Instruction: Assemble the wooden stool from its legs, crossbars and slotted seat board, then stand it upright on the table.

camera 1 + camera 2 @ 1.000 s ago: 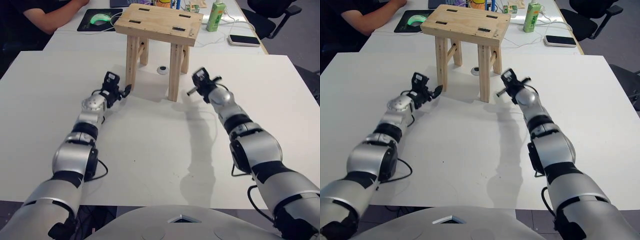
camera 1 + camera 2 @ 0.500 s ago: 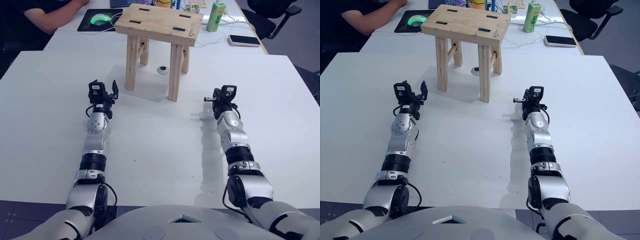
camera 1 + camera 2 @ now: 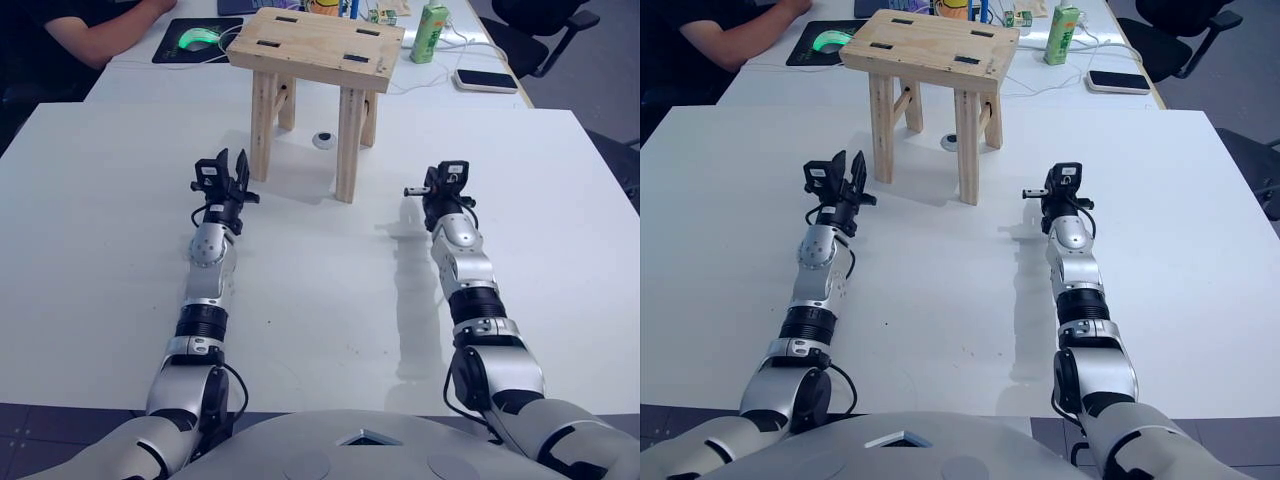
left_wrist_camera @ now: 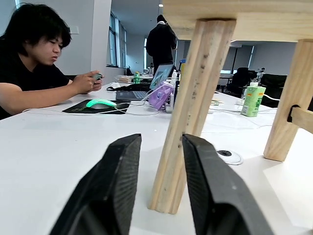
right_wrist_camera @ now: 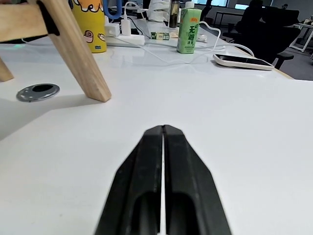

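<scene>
Left eye view shows the wooden stool (image 3: 315, 57) all put together and standing upright on the far middle of the white tabletop (image 3: 310, 300). It is made of pale, bare wood. Its seat board (image 3: 318, 35) is a flat rectangle with four small dark slots cut in it. Four square legs (image 3: 347, 140) lean outward a little. Left wrist view looks from low down and shows the grain on the near leg. It also shows a crossbar (image 4: 304, 119) joining two legs under the seat, which is hard to see from above.

The left end effector (image 3: 234, 166) sits low just beside the near left leg. Its two smooth black fingers (image 4: 117, 181) are apart, and the leg shows through the gap past them. The right end effector (image 5: 163, 131) is near the stool's right side but apart from it. Its two black fingers are pressed together with nothing between them.

A round metal ring (image 5: 37, 91) is set in the tabletop under the stool. Behind are a green carton (image 3: 431, 32), a flat phone (image 3: 488, 80) and a glowing green mouse (image 3: 200, 38). Right wrist view also shows a yellow cup (image 5: 89, 24).
</scene>
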Tool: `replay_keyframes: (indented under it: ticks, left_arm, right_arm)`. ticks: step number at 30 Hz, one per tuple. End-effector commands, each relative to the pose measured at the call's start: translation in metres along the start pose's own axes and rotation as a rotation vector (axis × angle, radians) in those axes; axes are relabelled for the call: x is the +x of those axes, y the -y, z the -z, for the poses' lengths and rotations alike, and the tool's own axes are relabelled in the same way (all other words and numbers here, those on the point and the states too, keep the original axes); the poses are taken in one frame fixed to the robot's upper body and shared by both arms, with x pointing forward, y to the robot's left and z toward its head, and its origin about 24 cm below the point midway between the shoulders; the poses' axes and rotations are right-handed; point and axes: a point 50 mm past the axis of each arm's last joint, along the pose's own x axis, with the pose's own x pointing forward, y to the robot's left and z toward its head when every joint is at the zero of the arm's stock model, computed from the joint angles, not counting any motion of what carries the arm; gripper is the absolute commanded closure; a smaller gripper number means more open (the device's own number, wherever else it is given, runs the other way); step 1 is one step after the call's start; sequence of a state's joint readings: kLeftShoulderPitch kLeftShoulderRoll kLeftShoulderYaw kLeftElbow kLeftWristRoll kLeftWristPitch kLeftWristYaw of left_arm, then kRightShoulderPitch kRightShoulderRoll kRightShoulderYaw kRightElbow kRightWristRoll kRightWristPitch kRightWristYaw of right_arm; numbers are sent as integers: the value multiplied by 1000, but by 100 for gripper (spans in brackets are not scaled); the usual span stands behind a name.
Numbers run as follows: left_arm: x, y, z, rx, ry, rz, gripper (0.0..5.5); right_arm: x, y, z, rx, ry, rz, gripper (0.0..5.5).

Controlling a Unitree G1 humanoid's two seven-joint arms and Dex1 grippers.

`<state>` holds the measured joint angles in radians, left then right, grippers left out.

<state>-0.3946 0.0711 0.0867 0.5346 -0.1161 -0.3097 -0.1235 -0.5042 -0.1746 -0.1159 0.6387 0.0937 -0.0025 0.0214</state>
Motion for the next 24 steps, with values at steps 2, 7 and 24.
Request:
replay_keyframes:
  ticks: [2, 7, 24]
  left_arm:
    - [10, 12, -3, 6, 14, 36, 481]
    - [15, 21, 0, -17, 13, 51, 549]
    - [27, 30, 11, 59, -78, -104, 549]
  right_arm:
    - [8, -12, -12, 10, 29, -36, 550]
    - [12, -17, -16, 0, 35, -52, 550]
    - [-3, -19, -5, -127, 26, 70, 550]
